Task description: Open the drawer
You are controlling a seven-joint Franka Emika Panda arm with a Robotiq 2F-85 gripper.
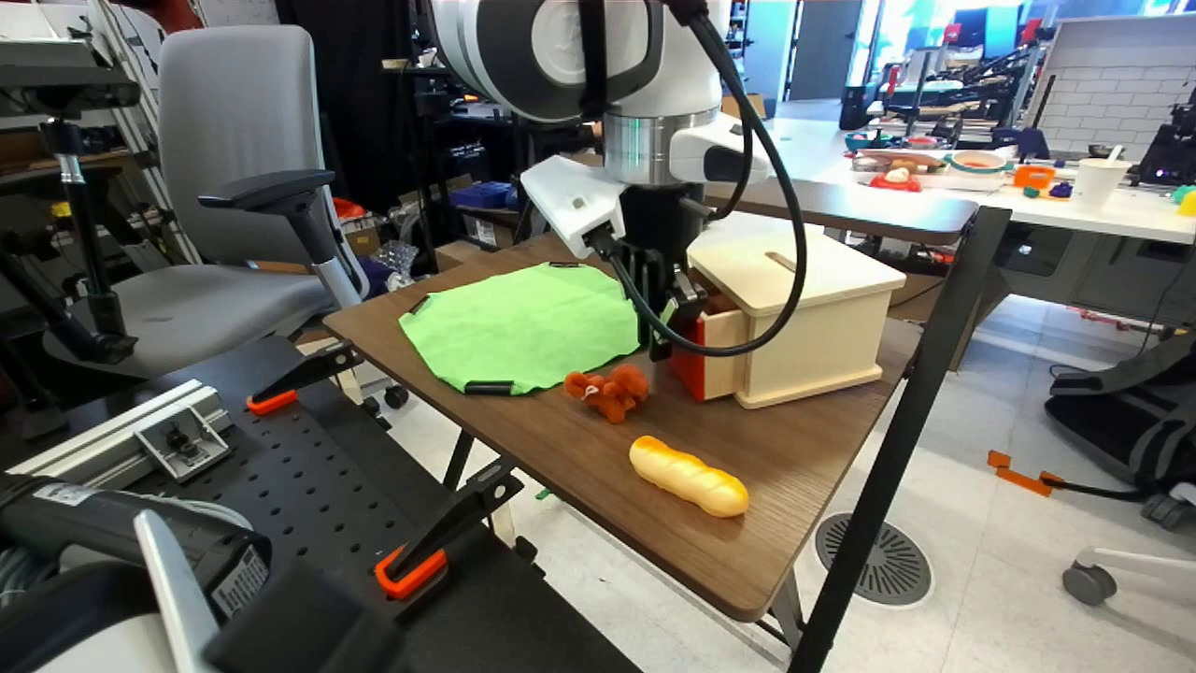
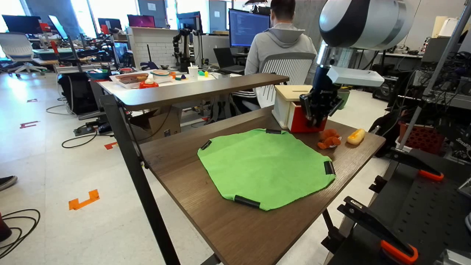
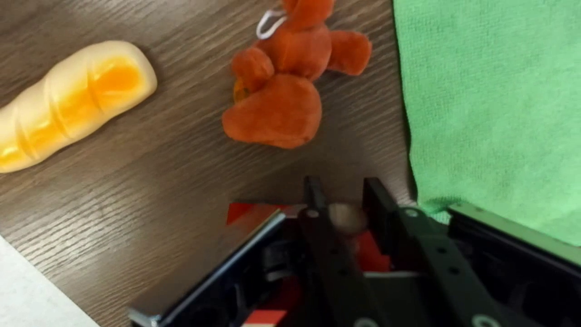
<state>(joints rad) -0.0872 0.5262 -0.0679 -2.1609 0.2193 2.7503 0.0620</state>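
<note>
The drawer has a red front [image 1: 690, 371] and pale wooden sides, and stands partly out of the light wooden box [image 1: 822, 336]. The box's flat top faces up. In an exterior view the red front [image 2: 298, 119] is partly covered by my gripper [image 2: 314, 121]. In the wrist view a round pale knob [image 3: 347, 219] on the red front sits between the two fingers of my gripper [image 3: 342, 193], filling the gap between them, so the gripper looks shut on it. My fingers point down in front of the drawer. The inside of the drawer is mostly hidden.
An orange plush toy [image 1: 619, 388] lies on the table close in front of the drawer. A yellow bread-shaped toy [image 1: 690, 477] lies nearer the edge. A green cloth [image 1: 523, 327] is taped beside them. A raised shelf [image 2: 202, 88] runs along one table side.
</note>
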